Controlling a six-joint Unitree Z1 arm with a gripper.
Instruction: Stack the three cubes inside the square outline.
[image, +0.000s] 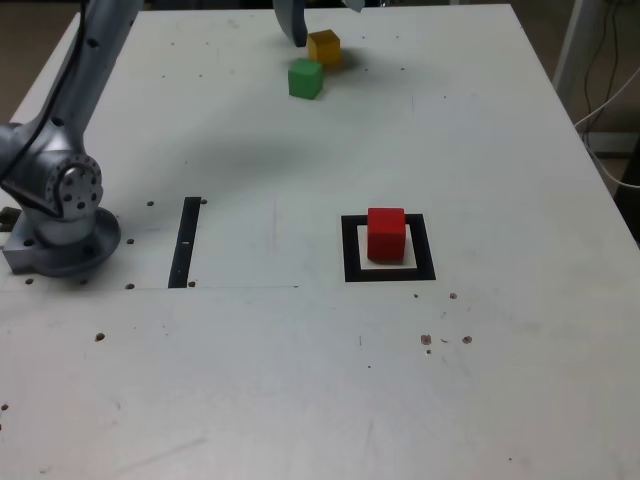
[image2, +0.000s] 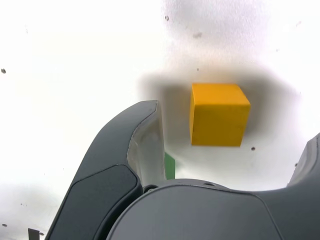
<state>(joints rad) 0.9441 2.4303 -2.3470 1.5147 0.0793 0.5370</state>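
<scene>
Dark grey claw (image2: 235, 119) parts fill the near part of the wrist view, with the fingers standing wide on either side of the yellow cube (image2: 220, 117). Bare tabletop shows between each finger and the yellow cube, so the claw is holding nothing. The yellow cube rests on the white table (image: 250, 380), its shadow spreading around it.

Just beside the yellow cube sits the green cube (image: 306, 79), nearer the exterior camera and slightly toward the exterior view's left. The wrist view shows only a sliver of it past one finger, with a gap between the two cubes.

Well apart from the yellow cube, toward the exterior camera and the exterior view's right, lies the square outline (image: 350, 250), thick and black around a pale centre. The red cube (image: 386, 235) sits inside that border, with nothing on top of it.

Toward the exterior view's left of the yellow cube, and closer to the exterior camera, lies a narrow black strip (image: 185, 242). Farther to that same side of the yellow cube stands the arm's base (image: 65, 240). From there the grey arm (image: 85, 90) rises out of the top of the exterior view. Small dark specks dot the tabletop around the yellow cube and beyond it.
</scene>
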